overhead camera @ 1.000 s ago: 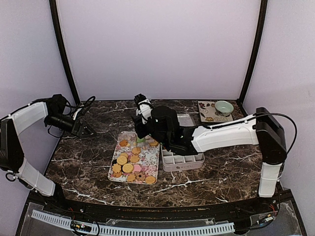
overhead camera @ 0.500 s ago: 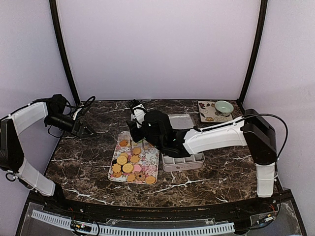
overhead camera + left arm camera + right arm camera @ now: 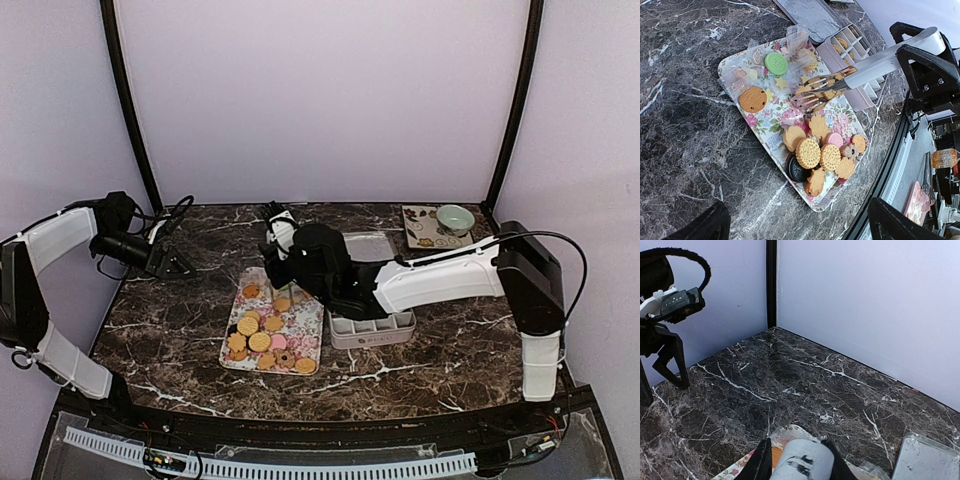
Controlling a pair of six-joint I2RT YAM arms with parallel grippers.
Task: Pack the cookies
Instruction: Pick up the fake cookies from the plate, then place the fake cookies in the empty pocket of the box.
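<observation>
The cookies (image 3: 262, 335) lie in a heap on a floral tray (image 3: 303, 338); in the left wrist view they (image 3: 820, 155) are tan, pink, green and dark. My right gripper (image 3: 799, 460) is shut on the handle of metal tongs (image 3: 875, 62). The tong ends (image 3: 812, 97) rest among tan cookies in the tray's middle; I cannot tell whether one is pinched. More cookies (image 3: 844, 44) sit in a grey compartment box (image 3: 372, 328) right of the tray. My left gripper (image 3: 178, 264) hangs open over the table's left side, away from the tray.
A clear lid (image 3: 366, 244) lies behind the box. At the back right stands a green bowl (image 3: 455, 217) on a small mat (image 3: 420, 215). Crumpled clear wrappers (image 3: 742, 75) lie on the tray's far end. Black posts mark the back corners.
My right arm has moved slightly left and down over the tray, carrying the tongs with it. The left arm has not moved.
</observation>
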